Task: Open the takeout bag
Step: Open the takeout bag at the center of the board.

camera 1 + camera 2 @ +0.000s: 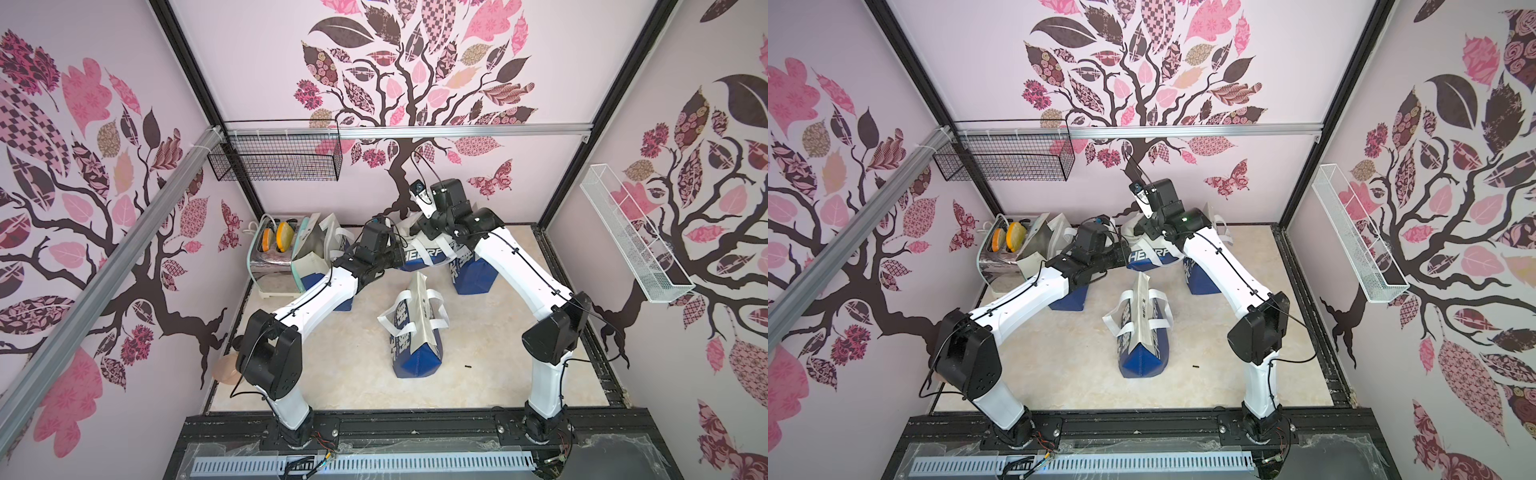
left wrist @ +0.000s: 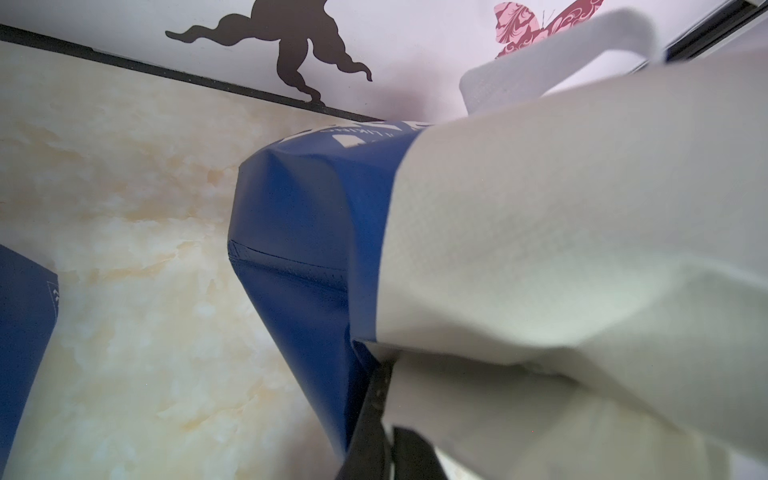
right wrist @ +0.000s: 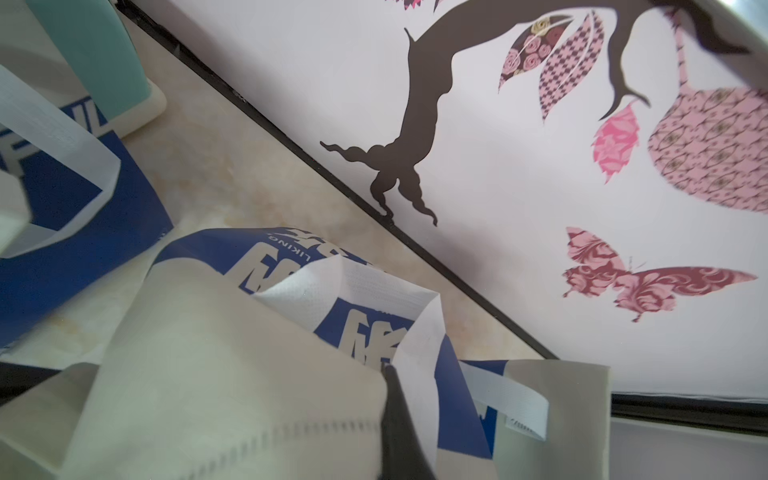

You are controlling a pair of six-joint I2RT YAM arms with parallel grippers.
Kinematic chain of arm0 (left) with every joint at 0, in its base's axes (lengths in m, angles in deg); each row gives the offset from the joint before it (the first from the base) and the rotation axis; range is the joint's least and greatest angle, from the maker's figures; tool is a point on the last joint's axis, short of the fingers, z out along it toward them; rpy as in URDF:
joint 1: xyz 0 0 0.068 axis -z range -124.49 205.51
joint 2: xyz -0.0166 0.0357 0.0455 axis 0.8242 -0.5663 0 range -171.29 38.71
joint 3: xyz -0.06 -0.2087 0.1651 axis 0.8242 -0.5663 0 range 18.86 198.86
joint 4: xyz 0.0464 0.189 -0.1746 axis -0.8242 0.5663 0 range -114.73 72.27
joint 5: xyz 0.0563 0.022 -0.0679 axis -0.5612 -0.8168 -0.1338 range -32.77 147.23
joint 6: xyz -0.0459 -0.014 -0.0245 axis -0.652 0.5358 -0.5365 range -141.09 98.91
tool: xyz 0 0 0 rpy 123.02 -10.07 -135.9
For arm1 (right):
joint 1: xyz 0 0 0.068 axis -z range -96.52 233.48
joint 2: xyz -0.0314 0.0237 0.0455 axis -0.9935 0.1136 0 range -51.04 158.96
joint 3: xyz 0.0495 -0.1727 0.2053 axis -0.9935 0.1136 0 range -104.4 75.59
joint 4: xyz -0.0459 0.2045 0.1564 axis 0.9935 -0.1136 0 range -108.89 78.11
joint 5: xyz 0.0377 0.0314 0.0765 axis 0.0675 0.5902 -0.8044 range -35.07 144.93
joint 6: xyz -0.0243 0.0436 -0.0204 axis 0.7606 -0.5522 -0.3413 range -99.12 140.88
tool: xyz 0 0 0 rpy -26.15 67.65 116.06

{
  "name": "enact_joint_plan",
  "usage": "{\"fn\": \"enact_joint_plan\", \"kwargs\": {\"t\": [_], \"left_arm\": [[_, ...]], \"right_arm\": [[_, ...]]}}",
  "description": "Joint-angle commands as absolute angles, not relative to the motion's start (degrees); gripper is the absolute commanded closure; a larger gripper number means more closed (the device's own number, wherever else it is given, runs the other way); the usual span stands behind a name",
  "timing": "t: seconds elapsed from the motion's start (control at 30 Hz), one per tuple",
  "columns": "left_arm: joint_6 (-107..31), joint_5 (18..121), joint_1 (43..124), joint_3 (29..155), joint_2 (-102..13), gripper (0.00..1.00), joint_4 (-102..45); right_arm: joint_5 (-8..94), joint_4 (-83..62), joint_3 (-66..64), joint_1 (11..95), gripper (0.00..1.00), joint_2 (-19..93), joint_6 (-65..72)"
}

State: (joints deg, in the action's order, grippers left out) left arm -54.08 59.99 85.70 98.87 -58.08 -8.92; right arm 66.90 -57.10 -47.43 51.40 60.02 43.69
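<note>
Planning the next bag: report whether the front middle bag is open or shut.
Shut. In both top views the front bag narrows to a thin top edge; no inside shows.

This is a robot test cell in a lab. Black posts [image 1: 189, 62] and aluminium rails [image 1: 457, 132] frame a small box. Its walls [image 1: 249, 62] are printed sheets with a tree pattern [image 1: 399, 83]. Two arms [image 1: 316, 299] are bolted to a black base rail [image 1: 415, 428], with a cable duct [image 1: 361, 463] and loose wires [image 1: 324, 453] in front. The marble-look floor [image 1: 490, 332] bears staged props: a toaster [image 1: 268, 262] and a bag [image 1: 419, 259] among several like it. A wire basket [image 1: 282, 162] hangs tied to a rail.
</note>
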Motion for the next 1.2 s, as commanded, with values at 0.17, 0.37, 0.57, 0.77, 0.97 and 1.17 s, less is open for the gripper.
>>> {"fn": "enact_joint_plan", "kwargs": {"t": [0.17,0.37,0.57,0.77,0.97,1.17], "left_arm": [[-54.63,62.7,83.78,100.07,-58.87,1.0,6.45],[-61.73,67.25,80.23,99.84,-59.77,1.0,8.5],[-67.52,69.63,77.59,100.54,-60.11,1.0,9.02],[-70.69,71.35,77.48,104.03,-61.4,1.0,10.22],[-77.57,71.73,77.13,105.0,-61.6,1.0,11.56],[-83.31,73.13,77.0,105.37,-60.71,1.0,9.04]], "right_arm": [[47.9,-62.15,-53.48,55.88,1.0,57.3,24.84],[43.75,-65.34,-54.83,55.96,1.0,58.75,21.76],[37.99,-66.48,-53.16,55.88,1.0,59.02,18.92],[33.85,-67.42,-53.86,55.85,0.87,60.33,16.47],[37.14,-67.71,-54.74,55.77,0.57,59.51,17.82],[42.76,-64.23,-49.02,54.8,0.57,55.72,21.65]]}}
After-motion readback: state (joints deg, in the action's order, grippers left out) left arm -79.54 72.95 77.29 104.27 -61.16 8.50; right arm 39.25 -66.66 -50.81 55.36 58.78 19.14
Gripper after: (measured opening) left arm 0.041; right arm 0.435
